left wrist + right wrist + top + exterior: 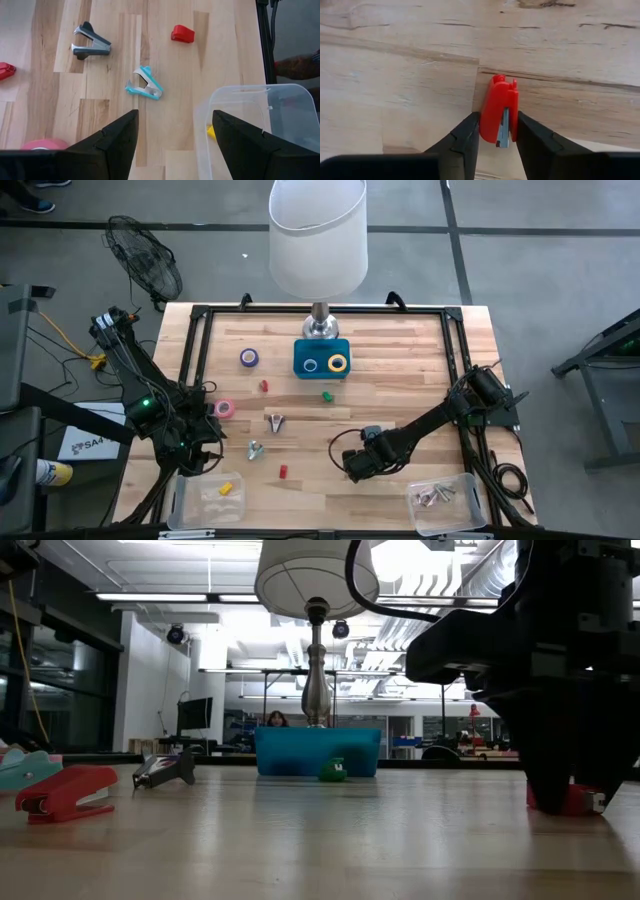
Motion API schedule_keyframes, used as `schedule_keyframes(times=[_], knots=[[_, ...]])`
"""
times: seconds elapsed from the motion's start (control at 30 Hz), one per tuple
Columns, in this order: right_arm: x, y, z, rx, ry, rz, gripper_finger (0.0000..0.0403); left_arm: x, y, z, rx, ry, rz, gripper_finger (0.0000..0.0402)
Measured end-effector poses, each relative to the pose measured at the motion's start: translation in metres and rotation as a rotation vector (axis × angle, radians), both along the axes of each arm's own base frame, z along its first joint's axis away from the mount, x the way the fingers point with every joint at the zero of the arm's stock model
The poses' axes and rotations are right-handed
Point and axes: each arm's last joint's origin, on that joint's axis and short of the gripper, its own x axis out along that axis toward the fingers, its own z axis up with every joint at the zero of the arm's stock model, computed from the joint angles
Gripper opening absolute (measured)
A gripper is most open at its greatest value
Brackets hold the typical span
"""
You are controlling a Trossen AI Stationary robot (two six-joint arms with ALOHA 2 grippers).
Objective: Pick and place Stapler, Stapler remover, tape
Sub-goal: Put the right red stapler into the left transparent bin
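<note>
The right gripper (496,135) is low on the tabletop (400,370), near the front right. Its fingers (462,137) sit on both sides of a small red stapler (499,115) and touch its sides. It looks like a pinch that is just taking hold, and the stapler is not yet lifted off the wood.

To do this step well, I think the fingers should squeeze evenly on the flat sides. The stapler is smooth plastic and could slip or twist. Once it is held firm, lift straight up, then carry it to a bin. A clear bin (445,502) with some metal bits sits just beside this arm at the front right.

The left gripper (172,145) waits at the front left with its fingers partly open and nothing in them. Under it is another clear bin (250,125) with something yellow inside.

More things still lie out. A light blue staple remover (145,84) and a grey staple remover (90,42) rest near the left arm. Another red stapler (182,34) is a bit farther off. A pink tape roll (224,408) and a purple tape roll (249,358) lie on the left side. Two more rolls sit in the blue tray (322,370) by the lamp (318,240).
</note>
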Motion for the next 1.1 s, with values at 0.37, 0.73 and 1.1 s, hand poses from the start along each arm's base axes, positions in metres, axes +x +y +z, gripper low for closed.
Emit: schedule_keyframes(times=[0.37,0.73,1.1], knots=[[0.0,0.0,0.002,0.011,-0.01,0.071,0.0077,0.001,0.0,0.001,0.002,-0.025,0.014,0.025],[0.028,0.003,0.03,-0.067,-0.206,0.378,0.0077,0.007,-0.002,0.007,0.022,-0.192,0.089,0.025],[0.082,-0.021,0.107,-0.252,-0.523,0.757,0.0077,0.018,-0.01,0.023,0.06,-0.454,0.131,0.025]])
